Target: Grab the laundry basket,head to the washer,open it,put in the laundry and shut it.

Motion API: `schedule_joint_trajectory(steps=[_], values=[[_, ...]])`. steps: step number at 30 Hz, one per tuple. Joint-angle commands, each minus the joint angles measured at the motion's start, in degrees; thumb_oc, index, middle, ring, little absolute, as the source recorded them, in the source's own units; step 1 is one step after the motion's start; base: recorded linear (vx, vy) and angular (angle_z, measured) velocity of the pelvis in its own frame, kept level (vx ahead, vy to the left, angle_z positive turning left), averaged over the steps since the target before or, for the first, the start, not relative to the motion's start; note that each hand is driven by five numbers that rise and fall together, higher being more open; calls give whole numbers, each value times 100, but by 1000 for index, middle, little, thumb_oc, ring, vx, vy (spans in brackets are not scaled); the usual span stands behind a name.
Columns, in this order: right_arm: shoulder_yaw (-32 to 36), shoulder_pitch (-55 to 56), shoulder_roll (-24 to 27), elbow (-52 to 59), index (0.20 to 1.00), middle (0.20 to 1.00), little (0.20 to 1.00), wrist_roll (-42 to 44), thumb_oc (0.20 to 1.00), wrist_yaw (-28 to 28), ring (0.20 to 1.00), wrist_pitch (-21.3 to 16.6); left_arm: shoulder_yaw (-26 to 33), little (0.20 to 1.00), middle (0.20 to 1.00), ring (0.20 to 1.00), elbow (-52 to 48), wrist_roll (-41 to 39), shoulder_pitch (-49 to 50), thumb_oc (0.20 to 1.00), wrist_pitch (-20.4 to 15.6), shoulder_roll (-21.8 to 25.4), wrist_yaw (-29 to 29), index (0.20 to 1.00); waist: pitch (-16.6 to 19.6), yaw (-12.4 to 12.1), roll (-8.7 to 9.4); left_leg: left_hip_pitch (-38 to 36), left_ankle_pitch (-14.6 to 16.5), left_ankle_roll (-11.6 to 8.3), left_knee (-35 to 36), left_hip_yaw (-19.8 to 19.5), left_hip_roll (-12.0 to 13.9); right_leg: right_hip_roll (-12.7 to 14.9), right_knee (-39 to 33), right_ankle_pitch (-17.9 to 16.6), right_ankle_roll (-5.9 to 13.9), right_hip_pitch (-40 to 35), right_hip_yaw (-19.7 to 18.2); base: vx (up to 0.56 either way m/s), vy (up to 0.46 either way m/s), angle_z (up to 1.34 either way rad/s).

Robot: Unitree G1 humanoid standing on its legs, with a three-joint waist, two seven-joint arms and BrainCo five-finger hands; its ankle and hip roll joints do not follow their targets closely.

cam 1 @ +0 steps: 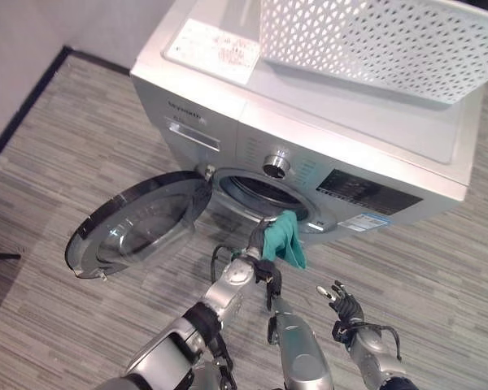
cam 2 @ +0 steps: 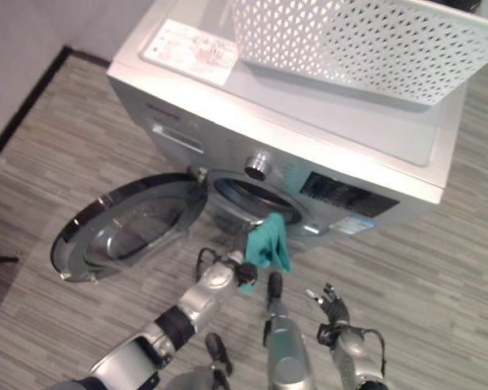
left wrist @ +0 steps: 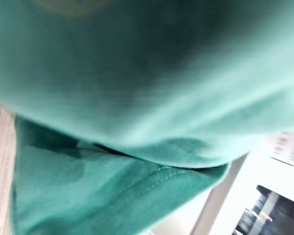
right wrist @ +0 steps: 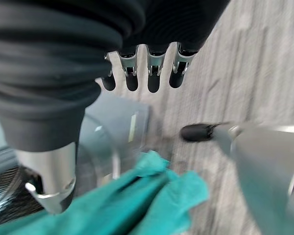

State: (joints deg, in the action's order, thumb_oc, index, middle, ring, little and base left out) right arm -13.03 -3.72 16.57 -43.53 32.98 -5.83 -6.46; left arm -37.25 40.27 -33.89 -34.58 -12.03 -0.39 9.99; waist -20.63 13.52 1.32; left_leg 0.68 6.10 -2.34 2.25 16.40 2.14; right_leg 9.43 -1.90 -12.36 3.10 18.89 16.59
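On the striped grey floor (cam 1: 81, 122) stands the washer (cam 1: 350, 138), its door (cam 1: 134, 223) swung open. We see the left robot hand (cam 1: 256, 242) clutching the teal garment (cam 1: 286, 238), which hangs lengthwise at the drum mouth (cam 1: 260, 195) just beyond; the right robot hand (cam 1: 342, 302) idles nearby, fingers relaxed and empty

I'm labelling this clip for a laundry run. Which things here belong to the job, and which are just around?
Part of the job:
washer, its round door swung open
white basket sitting on top of the washer
green cloth, held by the left hand at the drum opening

Just around:
right hand, open, holding nothing
striped grey floor
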Motion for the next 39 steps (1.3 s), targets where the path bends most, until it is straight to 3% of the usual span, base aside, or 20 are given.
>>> schedule_joint_trajectory(steps=[1,7,23,39], values=[[-178,282,77,-129,1000,1000,1000,-102,1000,-148,1000,-102,178,200,200,200,76,-111,-195,200,-416,-366,84,200,308,102,268,-84,347,-272,-435,54,334,585,108,198,753,100,-150,-16,-20,-5],[-371,466,46,-709,1000,1000,1000,-568,1000,-204,1000,82,186,200,200,200,125,-232,-408,200,-456,-341,76,200,94,113,407,236,360,-314,-636,52,434,560,256,217,710,395,-148,-28,-46,4],[-862,90,183,558,1000,1000,1000,-490,1000,-365,1000,-140,611,200,200,200,481,-562,-279,200,-709,-374,455,200,-270,120,632,969,330,-389,-786,139,598,416,339,149,674,1199,-187,-14,-26,0],[-1016,-225,396,1249,1000,1000,1000,-355,1000,-379,1000,-463,1626,200,200,200,872,-876,-1808,200,-1054,-176,1136,200,-286,375,855,1883,308,-545,-898,120,835,222,438,98,672,2146,-137,-2,-25,1]])
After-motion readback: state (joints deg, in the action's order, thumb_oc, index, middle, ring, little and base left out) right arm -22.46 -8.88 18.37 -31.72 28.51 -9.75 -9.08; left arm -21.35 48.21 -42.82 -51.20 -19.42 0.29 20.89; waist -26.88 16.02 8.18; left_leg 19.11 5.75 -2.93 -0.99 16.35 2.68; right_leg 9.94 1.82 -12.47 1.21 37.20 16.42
